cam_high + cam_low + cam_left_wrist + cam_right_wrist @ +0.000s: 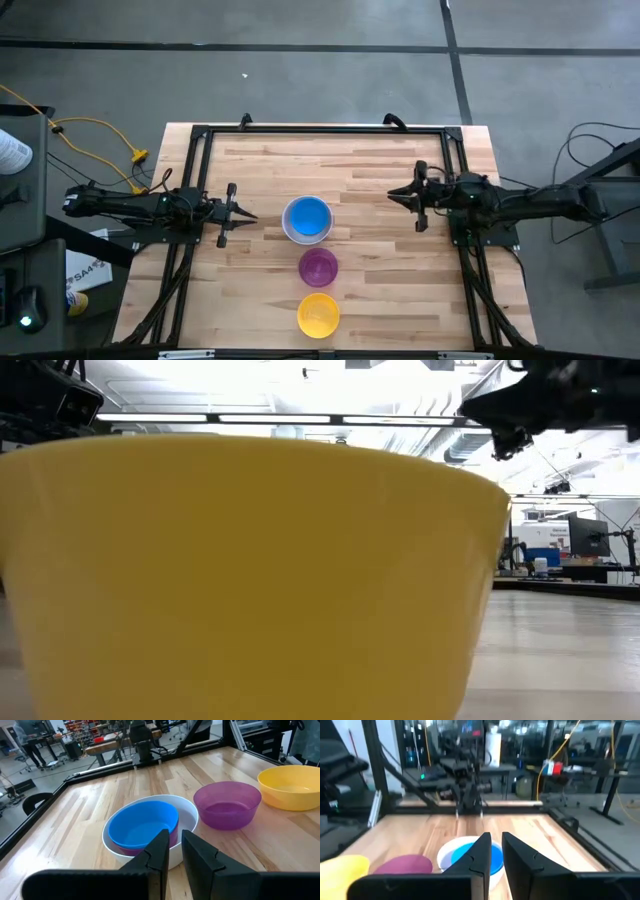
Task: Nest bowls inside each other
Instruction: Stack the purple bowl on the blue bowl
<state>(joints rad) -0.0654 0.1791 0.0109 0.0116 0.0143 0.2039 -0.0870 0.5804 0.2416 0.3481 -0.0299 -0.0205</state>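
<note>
A blue bowl (307, 216) sits nested in the slightly larger white bowl (288, 232) at the table's middle. In the left wrist view a pink-purple rim (131, 851) shows under the blue bowl (142, 822). Toward the near edge the purple bowl (318, 266) and then the yellow bowl (319, 314) stand on their bases; the yellow bowl (240, 580) fills the low view. My left gripper (248, 215) (174, 834) waits left of the white bowl, slightly open and holding nothing. My right gripper (392, 195) (494, 836) hangs shut above the table, right of the bowls, pointing level at them.
A black metal frame (320, 130) runs round the wooden table (400, 290). Bare board lies left and right of the row of bowls. Yellow cables (100, 135) lie off the table at the far left.
</note>
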